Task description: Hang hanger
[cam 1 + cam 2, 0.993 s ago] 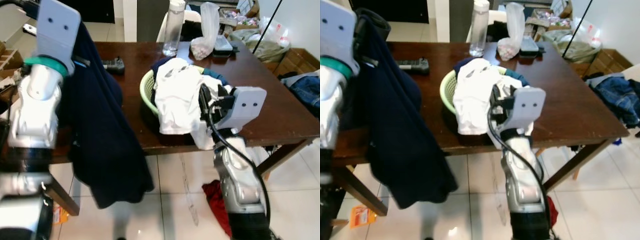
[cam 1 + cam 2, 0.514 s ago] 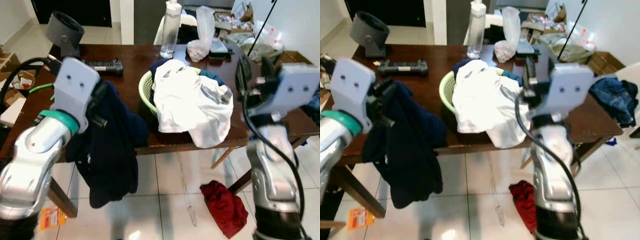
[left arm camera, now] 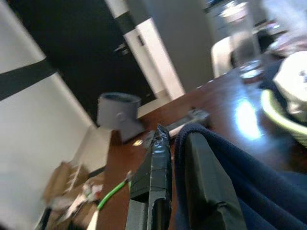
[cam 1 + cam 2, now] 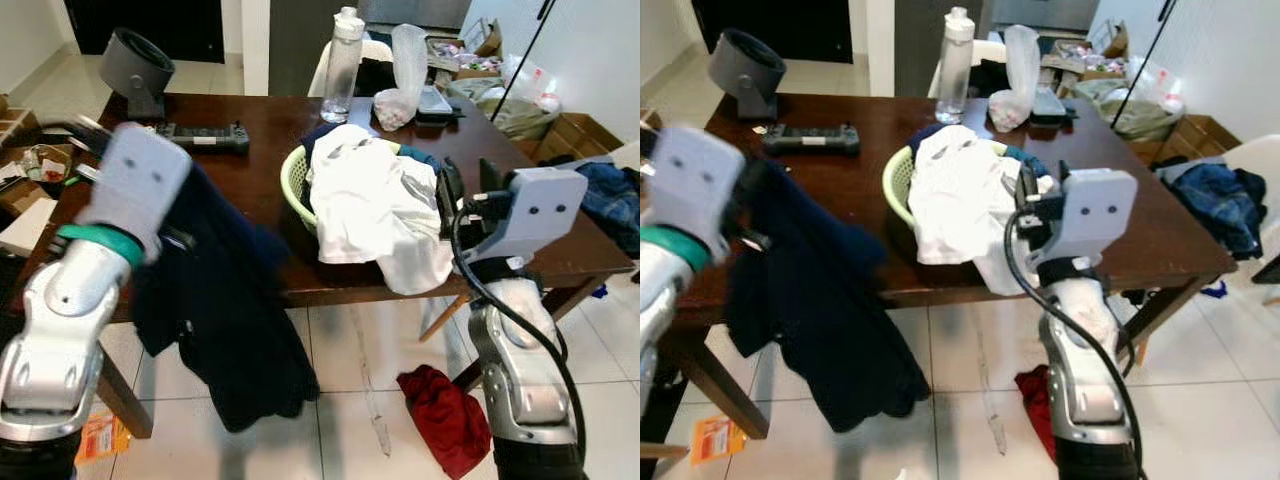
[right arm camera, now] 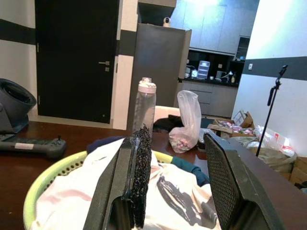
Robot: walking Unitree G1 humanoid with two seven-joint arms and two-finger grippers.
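Observation:
A dark navy garment (image 4: 220,330) hangs off the table's front left corner down toward the floor. My left gripper (image 3: 177,136) is shut on its upper part, and the cloth drapes over one black finger (image 3: 204,182). I cannot make out a hanger in the folds. My right gripper (image 4: 466,180) stands open with nothing between its fingers (image 5: 136,163). It is held just right of the pale green basket (image 4: 293,180), facing the white clothing (image 4: 375,205) heaped in it.
The dark wooden table (image 4: 250,130) carries a clear bottle (image 4: 342,65), a knotted plastic bag (image 4: 405,75), a grey round device (image 4: 135,65) and a black controller (image 4: 200,135). A red cloth (image 4: 440,415) lies on the tiled floor. Jeans (image 4: 610,195) and boxes are at the right.
My left arm has swung the navy garment, which now hangs longer and further right. My right gripper has risen a little beside the basket. The camera shifted too.

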